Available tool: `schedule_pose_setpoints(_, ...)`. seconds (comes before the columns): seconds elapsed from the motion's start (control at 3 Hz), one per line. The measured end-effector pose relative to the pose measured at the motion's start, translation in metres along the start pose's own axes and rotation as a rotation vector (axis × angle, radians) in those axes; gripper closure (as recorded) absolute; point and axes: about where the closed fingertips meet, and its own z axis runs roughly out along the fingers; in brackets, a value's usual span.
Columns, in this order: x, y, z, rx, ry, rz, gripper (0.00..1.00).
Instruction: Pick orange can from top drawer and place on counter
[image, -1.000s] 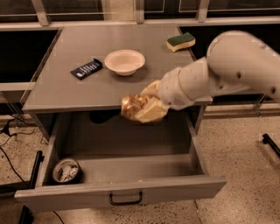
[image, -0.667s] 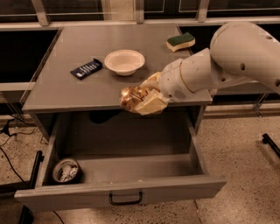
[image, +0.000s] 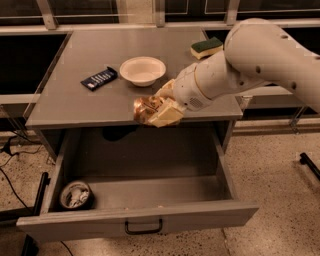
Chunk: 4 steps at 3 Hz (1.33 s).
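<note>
My gripper (image: 156, 111) is shut on the orange can (image: 145, 108), a shiny orange-gold can with mottled markings. It holds the can level with the front edge of the counter (image: 90, 107), near its middle, above the open top drawer (image: 145, 197). The cream fingers (image: 166, 115) wrap the can's right side. The drawer stands pulled out, with its flat front panel and dark pull handle (image: 143, 228) towards me. The white arm reaches in from the right.
On the counter stand a white bowl (image: 142, 70), a dark flat packet (image: 99, 78) and a yellow-green sponge (image: 206, 47). A round dark container with whitish contents (image: 75, 194) sits in the drawer's front left corner. Cables lie on the floor at left.
The gripper has lifted the orange can up from just below the counter's front edge to level with it, shifting slightly back.
</note>
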Motion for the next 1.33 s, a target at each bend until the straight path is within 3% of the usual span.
schedule_pose_setpoints(1.33,-0.009,-0.060,0.053,-0.038,0.067,-0.066,0.98)
